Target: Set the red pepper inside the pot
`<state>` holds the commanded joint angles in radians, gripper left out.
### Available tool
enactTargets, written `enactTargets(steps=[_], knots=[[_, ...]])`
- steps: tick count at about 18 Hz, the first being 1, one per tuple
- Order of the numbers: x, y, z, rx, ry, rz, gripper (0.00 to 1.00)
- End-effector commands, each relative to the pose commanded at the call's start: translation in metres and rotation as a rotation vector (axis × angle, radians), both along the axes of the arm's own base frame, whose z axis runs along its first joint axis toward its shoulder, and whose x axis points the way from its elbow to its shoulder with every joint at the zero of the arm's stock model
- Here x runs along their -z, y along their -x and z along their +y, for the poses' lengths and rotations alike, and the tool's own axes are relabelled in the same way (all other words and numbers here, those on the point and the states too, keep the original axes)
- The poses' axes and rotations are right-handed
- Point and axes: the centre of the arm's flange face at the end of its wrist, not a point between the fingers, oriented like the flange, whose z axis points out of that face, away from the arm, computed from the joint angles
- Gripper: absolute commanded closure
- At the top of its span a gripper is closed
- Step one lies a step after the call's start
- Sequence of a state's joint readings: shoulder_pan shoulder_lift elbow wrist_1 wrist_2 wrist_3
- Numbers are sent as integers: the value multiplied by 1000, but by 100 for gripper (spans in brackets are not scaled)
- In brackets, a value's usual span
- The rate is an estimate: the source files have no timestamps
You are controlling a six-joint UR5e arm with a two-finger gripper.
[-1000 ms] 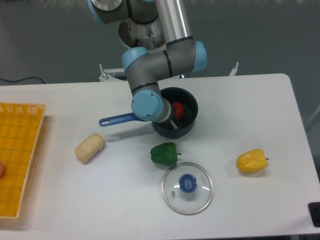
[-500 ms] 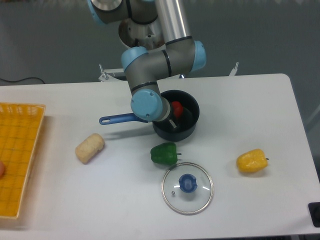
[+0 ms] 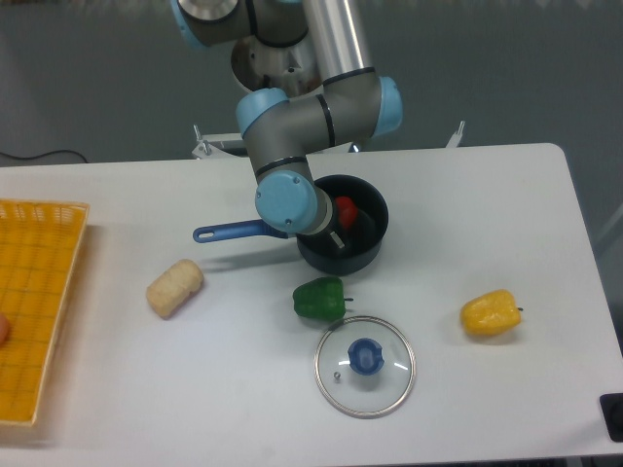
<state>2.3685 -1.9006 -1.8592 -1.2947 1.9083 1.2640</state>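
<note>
The red pepper (image 3: 346,208) shows as a small glossy red shape inside the pot (image 3: 362,251), a dark round saucepan with a blue handle (image 3: 229,232) pointing left. My gripper (image 3: 338,230) reaches down into the pot from the blue wrist (image 3: 286,202), which hides most of it. One finger (image 3: 338,240) shows below the pepper. The gripper appears shut on the pepper, holding it within the pot's rim. Whether the pepper touches the pot's bottom is hidden.
A green pepper (image 3: 319,298) lies just in front of the pot. A glass lid with a blue knob (image 3: 364,365) lies in front of it. A yellow pepper (image 3: 491,313) is at the right, a corn cob (image 3: 175,287) at the left, and a yellow basket (image 3: 34,311) at the far left.
The wrist and the red pepper have hardly moved inside the pot. The pot has nudged slightly to the right.
</note>
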Motion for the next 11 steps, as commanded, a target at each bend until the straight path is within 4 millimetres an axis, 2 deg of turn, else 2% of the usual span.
enactTargets(steps=[3, 5, 8, 9, 11], knots=[[2, -3, -1, 3, 7, -1, 24], [2, -3, -1, 3, 6, -2, 12], [1, -1, 0, 1, 4, 1, 8], [-2, 1, 0, 1, -1, 5, 2], [-19, 6, 3, -4, -29, 27, 0]])
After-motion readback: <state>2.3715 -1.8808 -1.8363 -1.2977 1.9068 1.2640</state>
